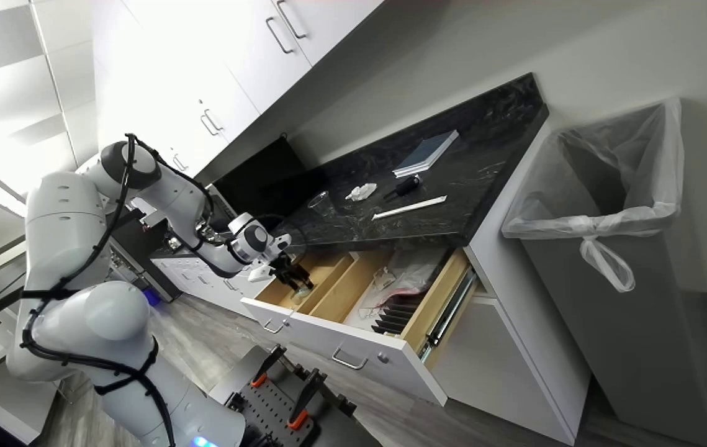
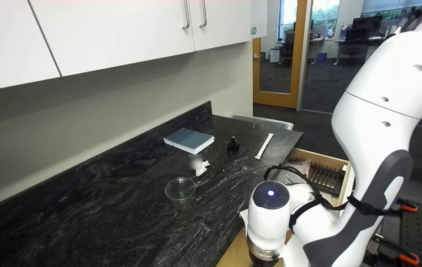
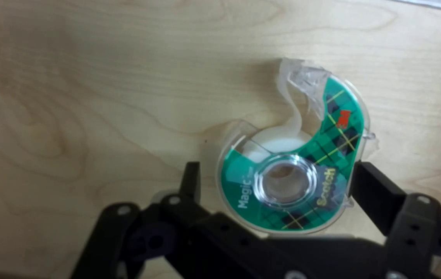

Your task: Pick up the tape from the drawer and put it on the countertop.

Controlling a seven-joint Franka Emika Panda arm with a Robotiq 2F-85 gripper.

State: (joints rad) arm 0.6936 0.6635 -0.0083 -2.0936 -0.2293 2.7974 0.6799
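Extending along the back, white upper cabinets (image 2: 122, 37) hang above a long black countertop (image 2: 96, 207) (both exterior views). A white jointed arm (image 1: 67, 230), strung with black cable, stands in front. Beside the countertop's end is a grey bin (image 1: 614, 304) lined with a translucent bag (image 1: 580, 226). Below the countertop a white-fronted drawer (image 1: 400, 375) is pulled out, its pale wooden inside divided into long compartments; a black slotted tray (image 1: 398, 313) and clear plastic (image 1: 414, 273) lie in the compartment nearest the bin. The gripper (image 3: 276, 180) reaches down into the end compartment farthest from the bin, its jaws parted. On the countertop, in roughly descending size: a stack of blue-covered booklets (image 2: 189, 139), a slim white stick (image 2: 264, 146), a clear upright cup (image 2: 180, 191), a black object (image 2: 233, 145) too indistinct to name, and crumpled white paper (image 1: 362, 192). The tape (image 3: 307, 162) lies flat on the wooden floor of the end compartment, seen between the gripper's two fingers (image 3: 377, 197) in the wrist view. One finger stands clear of it; the other overlaps its edge from this angle, and contact cannot be judged. Its clear casing bears a green plaid label printed "Scotch" and "Magic"; a loose strip curls from the white roll toward the casing's tip.
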